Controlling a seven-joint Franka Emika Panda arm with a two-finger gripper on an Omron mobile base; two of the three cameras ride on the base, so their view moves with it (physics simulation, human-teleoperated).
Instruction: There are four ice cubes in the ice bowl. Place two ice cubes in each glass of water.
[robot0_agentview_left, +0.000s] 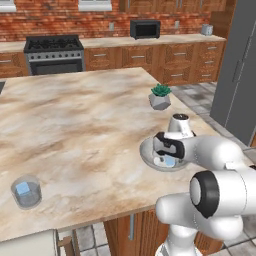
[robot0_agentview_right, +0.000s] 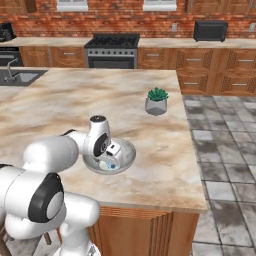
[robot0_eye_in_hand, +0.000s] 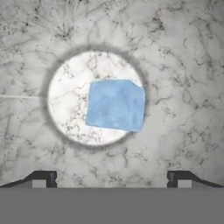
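The ice bowl (robot0_agentview_left: 145, 150) (robot0_agentview_right: 131, 150) sits near the counter's right edge, whitish-grey and shallow. My gripper (robot0_agentview_left: 165, 156) (robot0_agentview_right: 110, 158) (robot0_eye_in_hand: 111, 180) hangs open inside it, pointing straight down. In the hand view one light-blue ice cube (robot0_eye_in_hand: 116, 105) lies on the bowl's flat bottom (robot0_eye_in_hand: 65, 109), ahead of the fingertips (robot0_eye_in_hand: 44, 179) and apart from them. The same cube (robot0_agentview_left: 169, 161) shows under the hand in the left base view. A glass of water (robot0_agentview_left: 26, 193) stands near the counter's front left corner with an ice cube (robot0_agentview_left: 22, 188) floating in it.
A small grey pot with a green plant (robot0_agentview_left: 160, 97) (robot0_agentview_right: 156, 102) stands on the counter beyond the bowl. The marble counter (robot0_agentview_left: 85, 120) ends just right of the bowl. A stove (robot0_agentview_left: 54, 54) and cabinets line the far wall.
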